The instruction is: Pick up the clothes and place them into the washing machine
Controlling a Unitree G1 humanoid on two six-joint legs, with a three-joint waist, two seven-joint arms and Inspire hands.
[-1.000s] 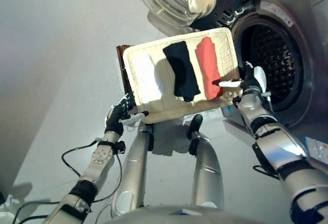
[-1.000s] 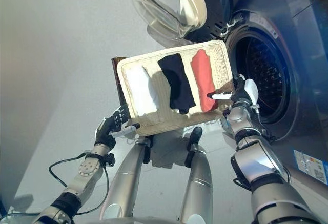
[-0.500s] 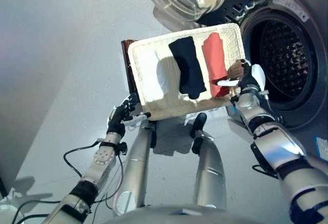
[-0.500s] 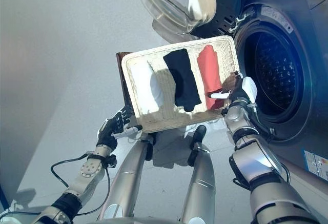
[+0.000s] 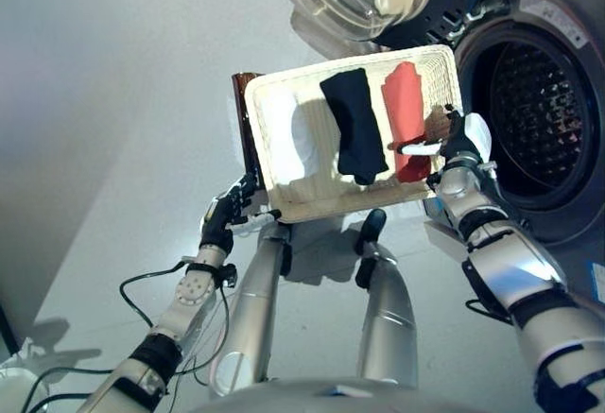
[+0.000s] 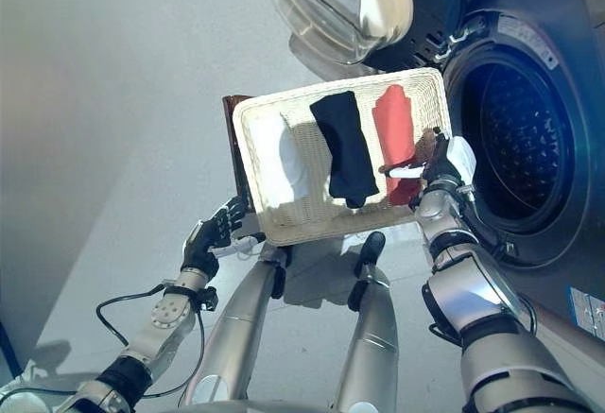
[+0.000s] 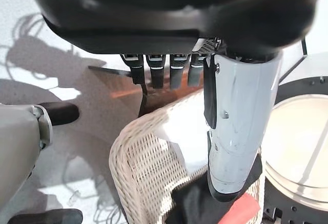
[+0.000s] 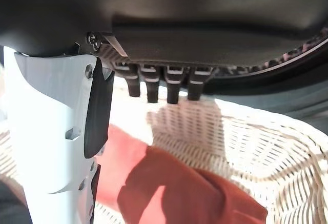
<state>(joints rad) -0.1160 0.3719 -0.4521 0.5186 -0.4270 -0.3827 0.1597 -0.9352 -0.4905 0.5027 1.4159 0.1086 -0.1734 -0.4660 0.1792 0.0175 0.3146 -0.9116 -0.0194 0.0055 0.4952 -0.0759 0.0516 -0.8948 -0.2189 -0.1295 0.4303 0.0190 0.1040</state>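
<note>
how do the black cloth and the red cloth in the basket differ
The black cloth lies in the middle of the basket; the red cloth lies at the end beside the washing machine drum. The right hand hangs right over the red cloth; no hand is near the black cloth. The black cloth widens toward its near end; the red is a narrower strip. Both lie lengthwise across the basket, side by side.

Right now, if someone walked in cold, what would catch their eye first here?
Probably the cream wicker basket, resting on a brown wooden stand, with white, black and red clothes lying side by side in it. The left hand is at its near-left corner and the right hand at its right rim by the red cloth. Just beyond on the right gapes the washing machine's dark drum, door swung open above.
</note>
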